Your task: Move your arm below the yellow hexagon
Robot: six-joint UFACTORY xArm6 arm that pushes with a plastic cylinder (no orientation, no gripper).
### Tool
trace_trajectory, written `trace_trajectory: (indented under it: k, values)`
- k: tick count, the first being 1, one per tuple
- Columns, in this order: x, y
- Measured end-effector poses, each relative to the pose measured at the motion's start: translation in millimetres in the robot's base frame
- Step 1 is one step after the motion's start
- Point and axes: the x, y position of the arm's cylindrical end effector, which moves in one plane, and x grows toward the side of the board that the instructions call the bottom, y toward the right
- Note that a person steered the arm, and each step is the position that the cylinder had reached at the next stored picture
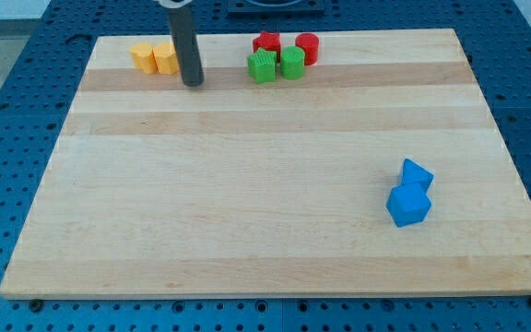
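Two yellow blocks sit side by side near the board's top left: a yellow block [142, 56] on the left and a yellow hexagon [165, 58] on the right, touching each other. My tip [193, 83] rests on the board just to the right of and slightly below the yellow hexagon, close to it. The dark rod rises from the tip to the view's top edge.
A cluster at the top middle holds a red star-like block [266, 42], a red cylinder [307, 48], a green star-like block [262, 66] and a green cylinder [291, 63]. A blue triangular block [417, 173] and a blue cube [408, 205] touch at the right.
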Motion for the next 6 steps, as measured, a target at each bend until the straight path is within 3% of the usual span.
trace_trajectory:
  k: [6]
  values:
    - [2, -24]
